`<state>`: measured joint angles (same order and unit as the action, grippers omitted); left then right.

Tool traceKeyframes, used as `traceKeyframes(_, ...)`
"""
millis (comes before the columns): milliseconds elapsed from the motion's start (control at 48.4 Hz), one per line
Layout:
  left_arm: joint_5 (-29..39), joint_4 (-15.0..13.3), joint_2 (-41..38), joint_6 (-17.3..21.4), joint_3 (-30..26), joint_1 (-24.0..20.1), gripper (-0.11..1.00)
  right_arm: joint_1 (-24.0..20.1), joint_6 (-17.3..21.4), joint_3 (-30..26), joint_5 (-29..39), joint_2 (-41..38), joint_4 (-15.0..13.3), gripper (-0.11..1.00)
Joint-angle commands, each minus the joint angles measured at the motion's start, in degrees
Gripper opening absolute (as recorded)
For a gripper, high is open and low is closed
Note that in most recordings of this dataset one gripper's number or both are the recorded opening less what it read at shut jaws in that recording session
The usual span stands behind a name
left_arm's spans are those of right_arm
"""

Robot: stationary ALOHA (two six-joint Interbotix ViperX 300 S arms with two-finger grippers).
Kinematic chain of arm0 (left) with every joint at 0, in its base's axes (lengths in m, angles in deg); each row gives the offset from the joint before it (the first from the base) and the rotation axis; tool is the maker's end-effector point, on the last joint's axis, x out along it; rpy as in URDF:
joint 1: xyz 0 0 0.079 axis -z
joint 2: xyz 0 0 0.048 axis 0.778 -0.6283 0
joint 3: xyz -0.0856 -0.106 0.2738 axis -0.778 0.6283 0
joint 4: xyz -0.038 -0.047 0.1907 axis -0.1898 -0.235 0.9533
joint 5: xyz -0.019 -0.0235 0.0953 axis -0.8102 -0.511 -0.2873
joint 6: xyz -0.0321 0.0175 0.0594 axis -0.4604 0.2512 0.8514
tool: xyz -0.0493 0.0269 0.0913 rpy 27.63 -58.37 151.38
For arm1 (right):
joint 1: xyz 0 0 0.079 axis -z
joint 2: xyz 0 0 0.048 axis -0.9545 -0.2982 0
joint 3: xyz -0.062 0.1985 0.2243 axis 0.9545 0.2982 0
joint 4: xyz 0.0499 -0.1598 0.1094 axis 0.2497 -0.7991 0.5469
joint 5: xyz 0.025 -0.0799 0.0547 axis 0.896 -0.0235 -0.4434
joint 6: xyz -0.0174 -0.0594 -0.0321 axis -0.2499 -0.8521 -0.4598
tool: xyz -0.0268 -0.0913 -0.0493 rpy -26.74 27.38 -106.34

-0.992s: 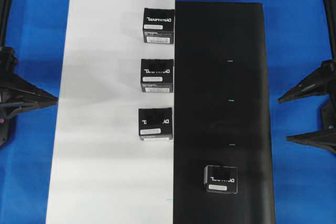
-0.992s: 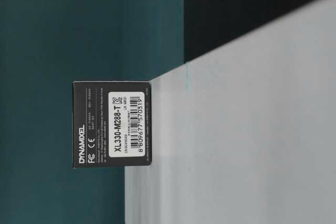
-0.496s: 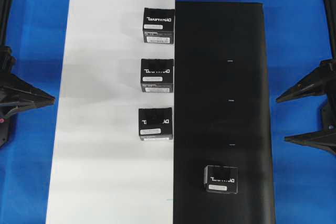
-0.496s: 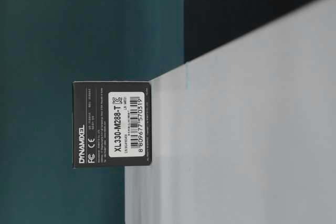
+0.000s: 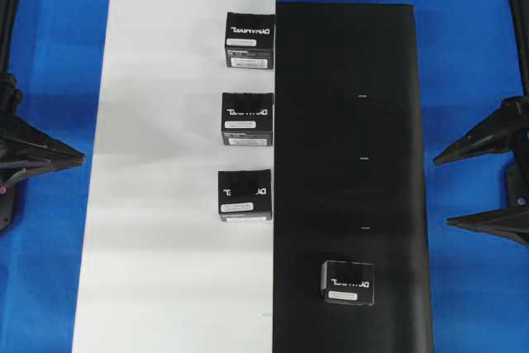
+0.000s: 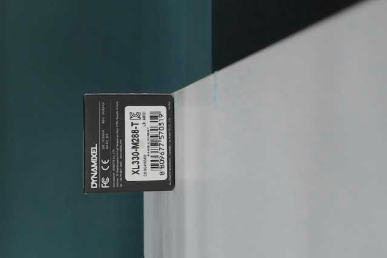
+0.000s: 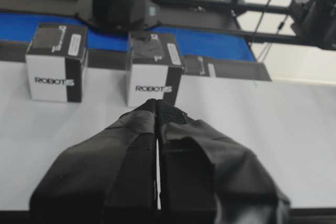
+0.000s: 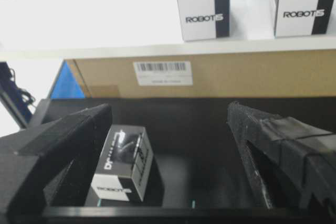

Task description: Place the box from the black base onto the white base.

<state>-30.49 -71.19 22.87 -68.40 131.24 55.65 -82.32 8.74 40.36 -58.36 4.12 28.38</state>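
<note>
While the small black cuboid carton with white lettering [image 5: 348, 281] lies alone at the lower right of the long matte black board [image 5: 347, 121], three look-alike cartons [image 5: 247, 118] line the right edge of the long white board [image 5: 165, 204]. At the frame's right edge the right gripper [image 5: 475, 187], partly cut off, gapes wide and empty; the left gripper [image 5: 73, 155] is pressed closed, holding nothing.

Robotics lab bench: blue table [image 5: 471, 55], black frame rails [image 7: 220, 6], cabling, Robotis-branded cartons [image 7: 153, 69].
</note>
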Motion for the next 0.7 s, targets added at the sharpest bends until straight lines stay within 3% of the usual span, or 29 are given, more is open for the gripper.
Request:
traceKeyframes(0,-0.3,0.2,-0.1,0.0,-0.7,0.1,-0.03,-0.2,-0.1,-0.3,-0.3,-0.3,-0.2,1.00)
traceKeyframes(682,-0.3,0.2,1.1,0.1,-0.6,0.1,-0.03,-0.4,-0.1,0.4,-0.7,0.1,-0.2,1.00)
